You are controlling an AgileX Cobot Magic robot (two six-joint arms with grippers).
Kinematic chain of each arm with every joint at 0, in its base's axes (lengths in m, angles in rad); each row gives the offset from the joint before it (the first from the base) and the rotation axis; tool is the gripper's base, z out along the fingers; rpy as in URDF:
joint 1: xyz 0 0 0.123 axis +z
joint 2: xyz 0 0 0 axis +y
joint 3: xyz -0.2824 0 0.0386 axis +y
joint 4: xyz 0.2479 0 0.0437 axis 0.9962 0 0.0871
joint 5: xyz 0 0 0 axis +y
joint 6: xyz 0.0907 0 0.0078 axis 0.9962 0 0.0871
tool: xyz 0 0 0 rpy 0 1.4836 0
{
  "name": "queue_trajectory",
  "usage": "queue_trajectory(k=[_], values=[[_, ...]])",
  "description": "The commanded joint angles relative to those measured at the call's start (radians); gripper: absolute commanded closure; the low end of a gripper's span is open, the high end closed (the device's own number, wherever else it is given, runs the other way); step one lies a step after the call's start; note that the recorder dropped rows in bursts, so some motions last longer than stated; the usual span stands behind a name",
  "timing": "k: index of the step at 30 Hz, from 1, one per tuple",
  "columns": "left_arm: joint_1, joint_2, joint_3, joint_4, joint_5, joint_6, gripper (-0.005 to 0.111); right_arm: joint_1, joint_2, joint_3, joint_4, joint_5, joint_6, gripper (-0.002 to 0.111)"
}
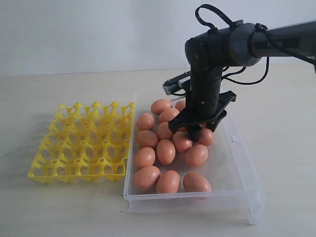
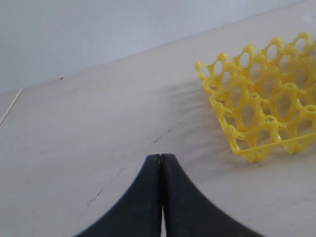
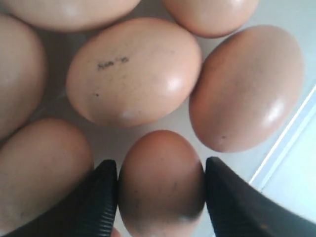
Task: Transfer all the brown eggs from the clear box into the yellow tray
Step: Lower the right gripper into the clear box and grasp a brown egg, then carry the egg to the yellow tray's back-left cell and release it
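Several brown eggs [image 1: 166, 151] lie in the clear box [image 1: 236, 165] at centre right. My right gripper [image 1: 190, 131] reaches down into the box among the eggs at its back half. In the right wrist view its two black fingers [image 3: 101, 197] press on both sides of one brown egg [image 3: 160, 173], with other eggs [image 3: 133, 71] packed close around it. The yellow tray [image 1: 81, 143] stands with bare cups to the left of the box. My left gripper [image 2: 161, 157] is shut on nothing, over bare table beside the tray [image 2: 261, 108].
The box's low wall [image 3: 284, 148] runs close to the gripped egg on one side. A neighbouring egg [image 3: 44, 168] lies tight against the outer side of one finger. The pale tabletop [image 1: 276, 113] surrounds the box and tray.
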Motion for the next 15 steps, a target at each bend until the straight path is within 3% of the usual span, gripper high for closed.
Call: queue_trajectory(k=[1, 4, 6, 10, 12, 15], values=[[-0.002, -0.006, -0.004, 0.000, -0.008, -0.006, 0.107, 0.001, 0.002, -0.003, -0.003, 0.007, -0.044, 0.108], [-0.002, -0.006, -0.004, 0.000, -0.008, -0.006, 0.107, 0.001, -0.103, -0.003, -0.010, -0.029, -0.061, 0.108], [-0.002, -0.006, -0.004, 0.000, -0.008, -0.006, 0.107, 0.001, -0.234, 0.019, 0.099, -0.270, -0.175, 0.108], [-0.002, -0.006, -0.004, 0.000, -0.008, -0.006, 0.107, 0.066, -0.341, 0.131, 0.489, -0.759, -0.562, 0.108], [-0.002, -0.006, -0.004, 0.000, -0.008, -0.006, 0.107, 0.124, -0.316, 0.144, 0.461, -0.910, -0.564, 0.108], [-0.002, -0.006, -0.004, 0.000, -0.008, -0.006, 0.107, 0.200, -0.247, 0.144, 0.340, -1.067, -0.381, 0.108]])
